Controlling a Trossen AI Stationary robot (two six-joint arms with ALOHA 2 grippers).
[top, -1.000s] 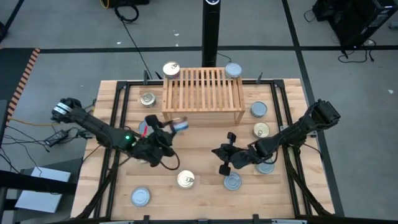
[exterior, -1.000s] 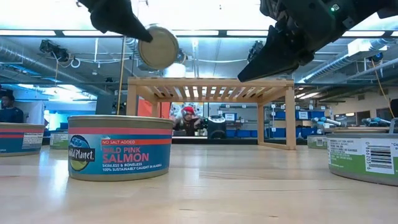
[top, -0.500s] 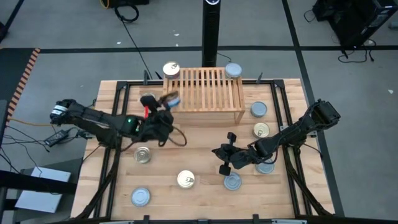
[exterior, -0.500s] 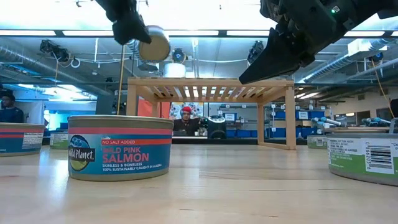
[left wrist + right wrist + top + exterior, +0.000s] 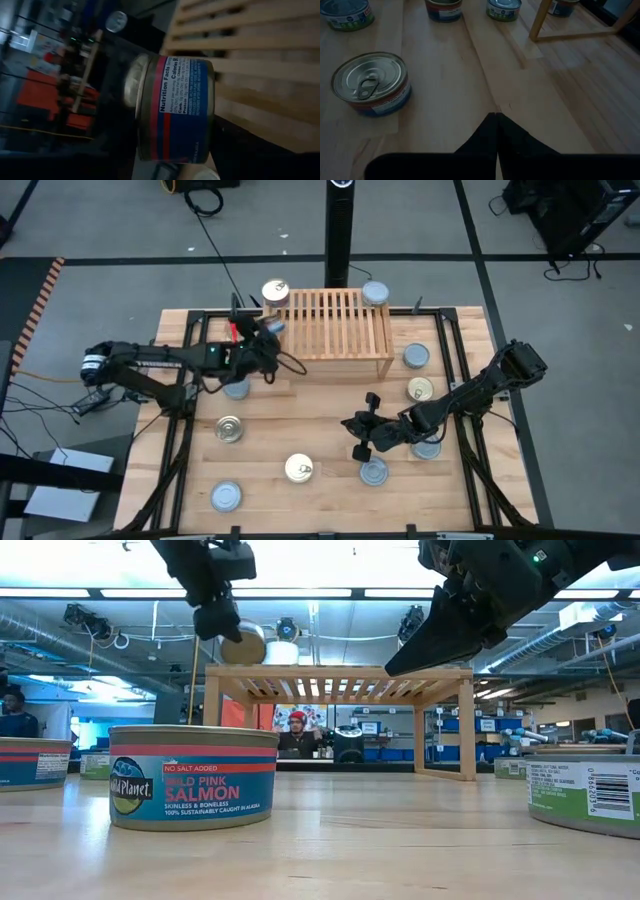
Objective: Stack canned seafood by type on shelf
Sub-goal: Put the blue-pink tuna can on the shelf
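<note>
Nearest the low camera, a salmon tin [image 5: 193,777] stands upright on the counter [image 5: 380,840], with more tins at both edges of that view. We count further tins scattered across the counter in the high view, two of them at the back corners of the shelf [image 5: 326,323].

Step in hand, as we judge it: carrying one tin to the shelf. To do it well, we would level the tin before letting go, since it now lies on its side in the grip, and set it flat on the slats beside tins of its own kind. The slats leave gaps, so the rim should rest across at least two bars.

The right pincer [image 5: 362,426] hangs low over the middle of the counter, fingers pressed together, holding nothing; a pull-tab tin [image 5: 371,83] sits near it.

Farther back, the left arm reaches out nearly flat toward the shelf's left end. The left pincer [image 5: 258,332] grips a blue-and-red tin [image 5: 172,109], jaws spread wide around it, just off the shelf's left edge and, by the low view, above its top.
</note>
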